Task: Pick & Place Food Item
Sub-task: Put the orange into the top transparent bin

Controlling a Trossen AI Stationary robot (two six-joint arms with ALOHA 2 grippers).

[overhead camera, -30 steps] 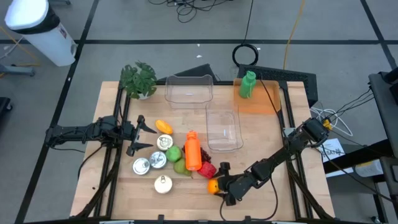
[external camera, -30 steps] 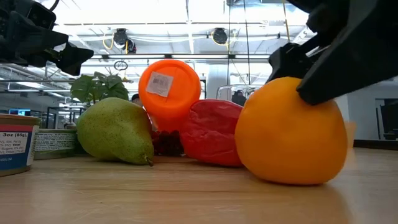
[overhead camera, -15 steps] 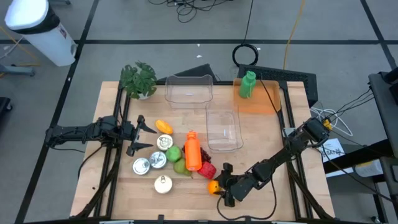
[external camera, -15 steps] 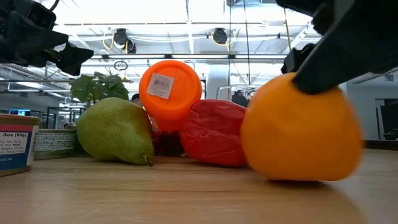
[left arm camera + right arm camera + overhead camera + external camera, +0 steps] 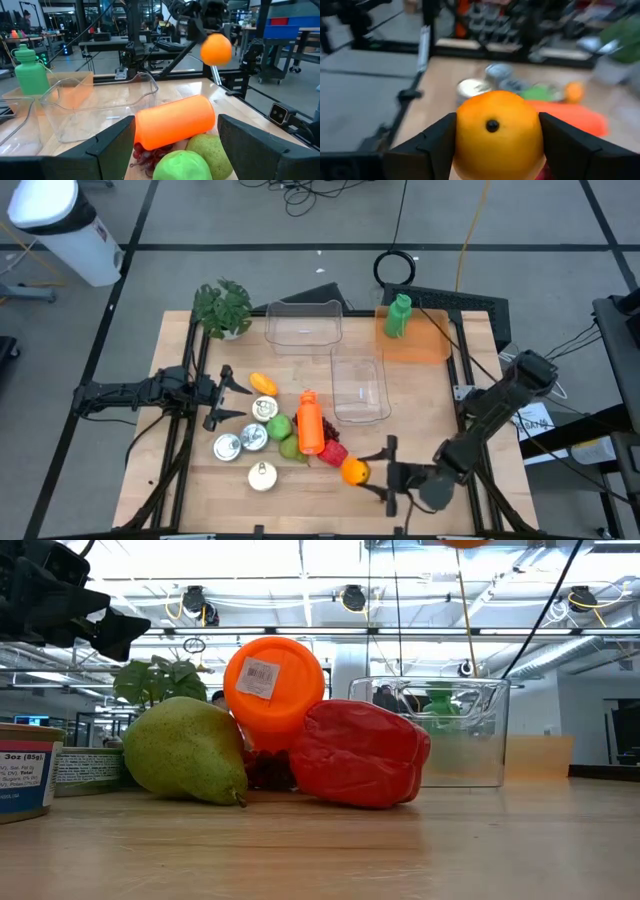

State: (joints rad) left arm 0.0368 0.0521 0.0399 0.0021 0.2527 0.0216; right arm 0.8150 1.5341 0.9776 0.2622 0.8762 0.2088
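Overhead view, left to right. Left pincer idle at the left side of the wooden surface, fingers spread and grasping nothing. Cluster of 4 cans, green pear, orange bottle and red pepper resting near the front middle. 2 clear bins standing empty behind the cluster. Right pincer near the front edge, clenched on the orange and holding it clear of the surface, as confirmed by the left wrist view. Pick apparently complete; carrying to a bin and release judged as remaining.
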